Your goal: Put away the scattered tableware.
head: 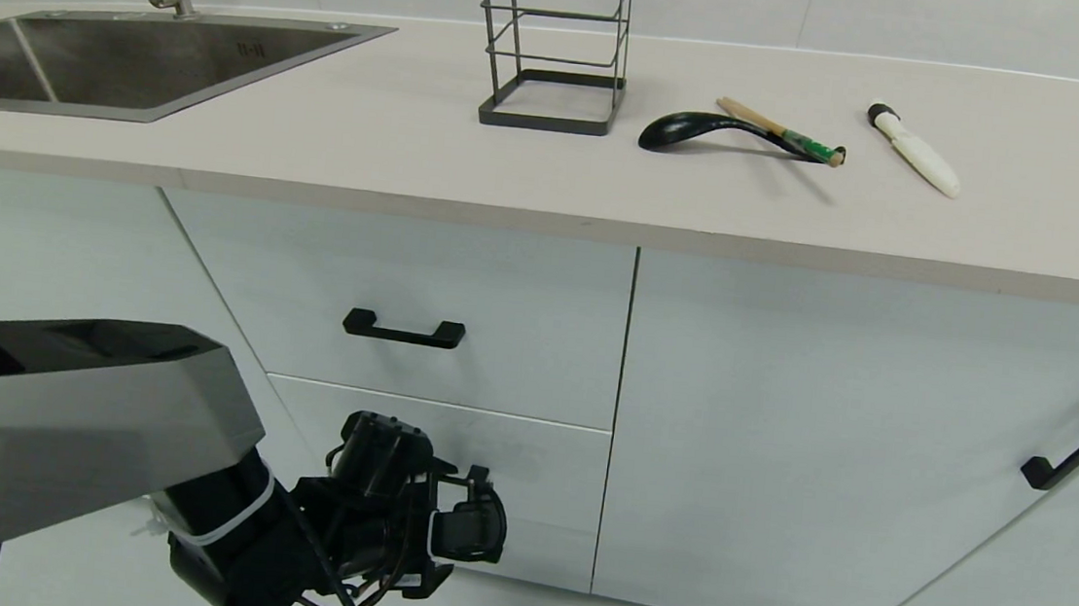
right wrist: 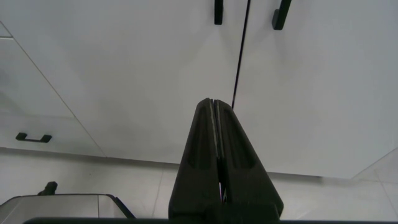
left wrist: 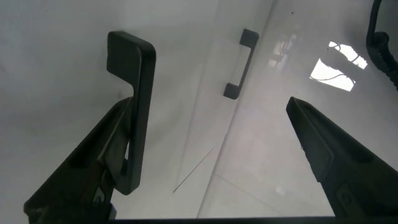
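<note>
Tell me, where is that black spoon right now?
In the head view, the black spoon lies on the countertop just right of the wire rack, its handle running up against the wooden chopsticks, with a white utensil farther right.

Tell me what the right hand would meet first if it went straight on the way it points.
Most likely the white cabinet door: the right hand, shut, points at its flat panel close to the dark seam between two doors. Nothing shows in between, though the distance is unclear.
</note>
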Tool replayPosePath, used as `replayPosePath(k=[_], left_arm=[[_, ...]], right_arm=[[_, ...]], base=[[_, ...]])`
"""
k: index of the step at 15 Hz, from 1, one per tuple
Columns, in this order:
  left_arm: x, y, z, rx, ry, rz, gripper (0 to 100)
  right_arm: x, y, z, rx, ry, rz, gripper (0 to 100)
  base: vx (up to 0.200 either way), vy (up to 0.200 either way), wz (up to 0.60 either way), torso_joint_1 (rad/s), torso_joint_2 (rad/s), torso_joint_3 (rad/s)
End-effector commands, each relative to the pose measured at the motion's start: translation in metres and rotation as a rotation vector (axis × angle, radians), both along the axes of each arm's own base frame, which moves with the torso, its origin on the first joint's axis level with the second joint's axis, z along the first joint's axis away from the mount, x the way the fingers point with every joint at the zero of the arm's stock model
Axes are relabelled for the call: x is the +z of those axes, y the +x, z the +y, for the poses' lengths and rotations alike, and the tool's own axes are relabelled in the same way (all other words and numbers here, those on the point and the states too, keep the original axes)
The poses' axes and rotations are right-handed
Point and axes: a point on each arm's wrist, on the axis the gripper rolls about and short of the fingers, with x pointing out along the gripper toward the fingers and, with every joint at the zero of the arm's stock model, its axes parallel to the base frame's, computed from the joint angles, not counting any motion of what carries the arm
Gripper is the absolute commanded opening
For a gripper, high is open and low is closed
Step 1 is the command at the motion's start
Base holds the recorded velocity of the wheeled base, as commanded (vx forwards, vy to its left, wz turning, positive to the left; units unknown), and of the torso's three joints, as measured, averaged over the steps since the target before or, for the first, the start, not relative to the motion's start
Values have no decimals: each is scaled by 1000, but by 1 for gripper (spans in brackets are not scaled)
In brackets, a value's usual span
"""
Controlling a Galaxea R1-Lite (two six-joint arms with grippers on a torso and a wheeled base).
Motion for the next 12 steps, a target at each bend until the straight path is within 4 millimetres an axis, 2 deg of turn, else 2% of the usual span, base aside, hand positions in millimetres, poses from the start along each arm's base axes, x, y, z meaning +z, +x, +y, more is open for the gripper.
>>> replayPosePath(k=[1, 12], left_arm=[[-3, -7, 3, 1, 11, 28, 100], [16, -26, 12, 4, -2, 9, 100]], right_arm=[[0, 0, 0, 0, 0, 1, 0], [0, 0, 0, 0, 0, 1, 0]], base=[[0, 0, 0, 0, 0, 0], [0, 0, 0, 0, 0, 0]])
